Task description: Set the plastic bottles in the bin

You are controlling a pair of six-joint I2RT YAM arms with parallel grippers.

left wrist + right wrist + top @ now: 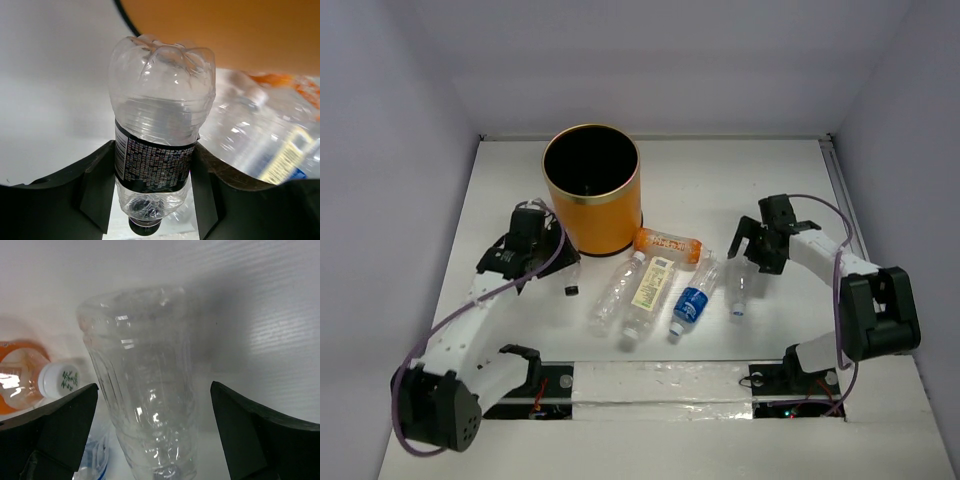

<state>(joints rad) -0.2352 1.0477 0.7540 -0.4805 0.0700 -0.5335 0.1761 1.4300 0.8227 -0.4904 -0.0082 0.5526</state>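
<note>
**Both arms at bottles, bin held none in view**

Left gripper (152, 167): fingers pressed against both sides of the dark-label bottle (161, 100), pinching it across the label. The bottle's base pointed toward the bin (591, 215), its black cap toward the arm. It was just left of the bin's foot, outside it. Could not tell whether it rested on the table (790, 190) or was lifted off.

Right gripper (154, 432): jaws spread wide, straddling the bare bottle (142, 380), with a gap showing on one side. That bottle lay on the table, farthest right of the group.

Between the arms, four more lay on the table in front of the bin: orange bottle (668, 243) nearest it, then clear bottle (612, 292), yellow-label bottle (650, 287) and blue-label bottle (693, 297) side by side, nearly touching.
</note>
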